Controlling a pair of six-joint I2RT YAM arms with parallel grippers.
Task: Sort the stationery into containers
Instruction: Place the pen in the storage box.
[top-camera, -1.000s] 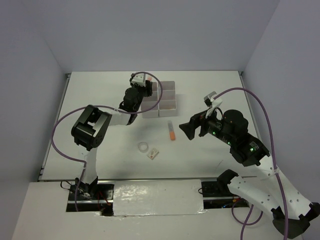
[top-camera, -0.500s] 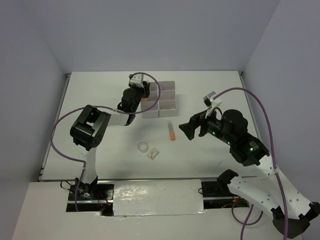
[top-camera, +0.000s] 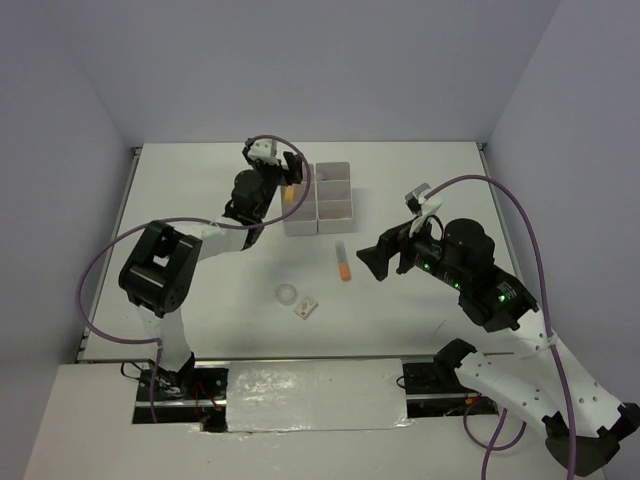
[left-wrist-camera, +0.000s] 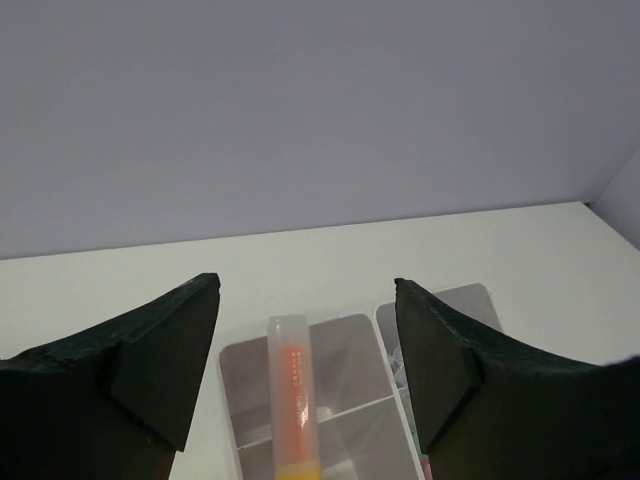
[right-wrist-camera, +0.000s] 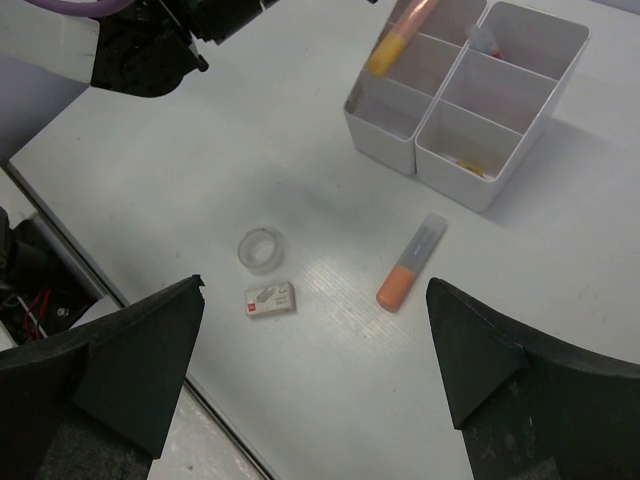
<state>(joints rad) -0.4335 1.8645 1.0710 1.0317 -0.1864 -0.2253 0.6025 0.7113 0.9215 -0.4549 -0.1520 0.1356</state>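
**Soft, even light, with glare at the near edge**

Diffuse overhead light keeps the white table (top-camera: 400, 320) bright, and the walls (top-camera: 300, 70) take a cool lavender cast. Shadows are faint and soft-edged, such as the grey smudge beside the containers (right-wrist-camera: 450, 175) in the right wrist view. The glossy strip (top-camera: 300, 395) glints. In the left wrist view the highlighter (left-wrist-camera: 292, 400) looks slightly blurred.

We found the right claw (right-wrist-camera: 315, 290) black. Between its jaws lay an orange highlighter (right-wrist-camera: 410, 265) with a clear cap, a clear tape ring (right-wrist-camera: 262, 249) and a white eraser (right-wrist-camera: 270, 298) marked red, on a white table (right-wrist-camera: 250, 130). Beyond it the containers (right-wrist-camera: 450, 165) were white. Between the black left claw's (left-wrist-camera: 305, 290) jaws, a peach highlighter (left-wrist-camera: 290, 390) showed orange print and a yellow end.
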